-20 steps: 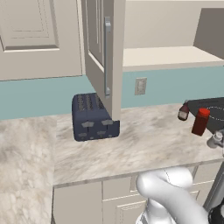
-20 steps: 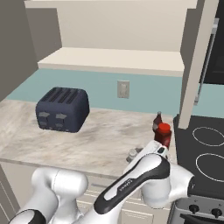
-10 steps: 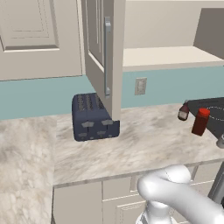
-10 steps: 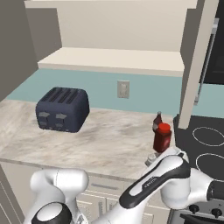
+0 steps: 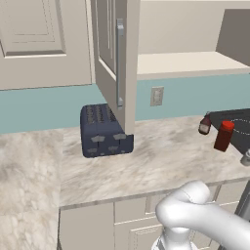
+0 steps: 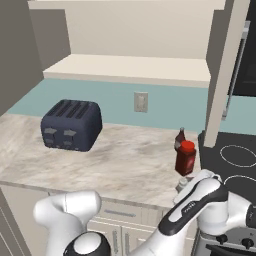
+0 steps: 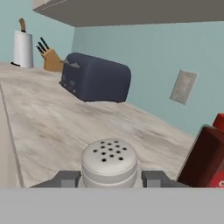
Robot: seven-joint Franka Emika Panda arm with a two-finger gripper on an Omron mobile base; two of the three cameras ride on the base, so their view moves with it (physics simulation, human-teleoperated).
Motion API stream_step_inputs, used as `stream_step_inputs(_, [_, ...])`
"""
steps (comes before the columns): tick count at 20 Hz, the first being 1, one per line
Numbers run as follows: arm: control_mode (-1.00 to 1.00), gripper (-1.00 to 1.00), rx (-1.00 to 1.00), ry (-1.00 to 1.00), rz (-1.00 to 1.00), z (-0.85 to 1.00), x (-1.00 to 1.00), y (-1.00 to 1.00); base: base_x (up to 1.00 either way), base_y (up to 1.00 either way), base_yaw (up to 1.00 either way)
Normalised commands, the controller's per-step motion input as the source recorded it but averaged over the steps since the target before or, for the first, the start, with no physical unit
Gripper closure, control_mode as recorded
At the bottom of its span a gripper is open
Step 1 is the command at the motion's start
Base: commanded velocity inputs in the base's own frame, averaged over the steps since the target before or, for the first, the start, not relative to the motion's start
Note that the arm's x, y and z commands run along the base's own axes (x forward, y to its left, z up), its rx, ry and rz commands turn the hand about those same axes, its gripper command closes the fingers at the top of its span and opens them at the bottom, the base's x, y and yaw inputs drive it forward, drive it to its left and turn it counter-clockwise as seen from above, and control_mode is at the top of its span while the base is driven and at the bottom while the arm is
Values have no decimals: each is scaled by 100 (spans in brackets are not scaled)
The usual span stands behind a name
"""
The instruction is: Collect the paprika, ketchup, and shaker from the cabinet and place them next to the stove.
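With its fingertips pressed to either side of the shaker point(image 7: 109, 162), the gripper point(image 7: 110, 178) holds it low over the counter point(image 6: 125, 160) by the stove point(image 6: 235, 162), near the ketchup point(image 6: 185, 157) and paprika point(image 6: 179, 139). Next, I judge: lower, release, withdraw.

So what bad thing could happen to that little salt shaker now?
The small white shaker with the holed top sits between the jaws, near the marble counter's front edge; a nudge might tip it off. The red paprika jar stands just beside it, so a sideways pull-out could knock it into the small dark-brown ketchup bottle behind.
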Motion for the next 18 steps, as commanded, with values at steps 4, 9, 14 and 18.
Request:
stream_step_inputs(4, [-100,100,0,1,0,-38,41,-4,0,0,0])
stream_step_inputs(9, [-100,100,0,0,0,-34,41,-3,0,0,0])
stream_step_inputs(14, [-100,100,0,0,0,-30,34,-9,0,0,0])
stream_step_inputs(18, [-100,100,0,0,0,-26,30,-15,0,0,0])
